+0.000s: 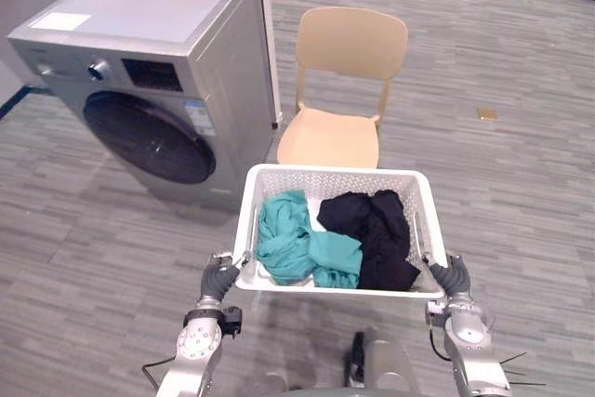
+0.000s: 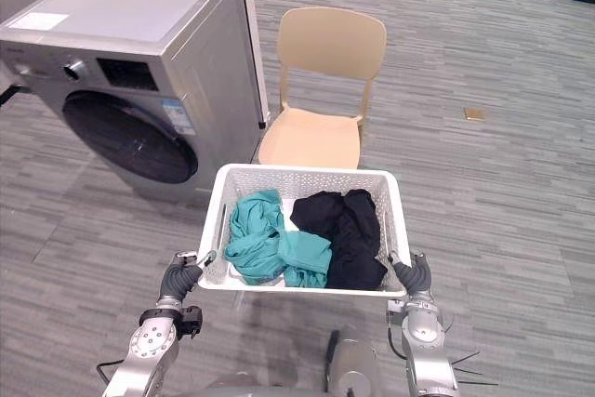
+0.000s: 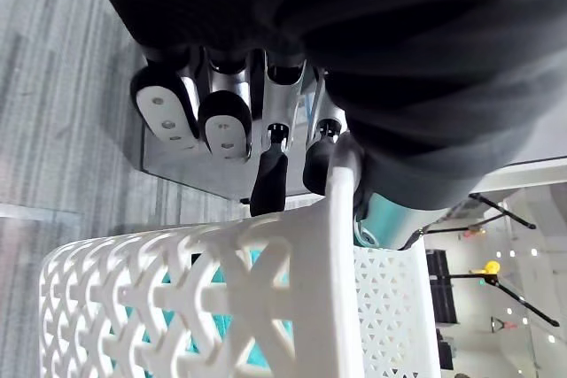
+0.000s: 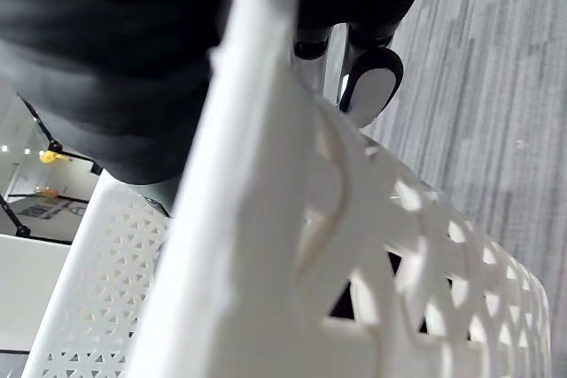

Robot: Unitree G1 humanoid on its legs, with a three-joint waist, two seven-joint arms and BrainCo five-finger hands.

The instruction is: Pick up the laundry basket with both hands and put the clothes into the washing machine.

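- Left hand (image 1: 219,279): fingers (image 3: 164,104) are curled round the rim at the near left corner of the laundry basket (image 1: 335,171).
- Right hand (image 1: 453,276): clamped on the near right corner of the same rim; one fingertip (image 4: 370,86) shows past the white lattice wall.
- Laundry basket: carried between the two hands, directly in front of the robot and apparently clear of the floor (image 1: 521,183). The line between the hands runs across the robot's front.
- Contents: teal clothes (image 1: 293,239) lie in the left half and black clothes (image 1: 376,230) in the right half. The two heaps touch at the middle.
- Washing machine (image 1: 158,53): stands ahead and to the robot's left of the basket, so the left hand is the nearer one.
- Door (image 1: 149,137): the round dark door appears closed. In that case it must be opened before any clothes go in.
- Chair (image 1: 339,90): stands just beyond the far rim, beside the machine's right side. A turn to the left should keep the basket clear of it.
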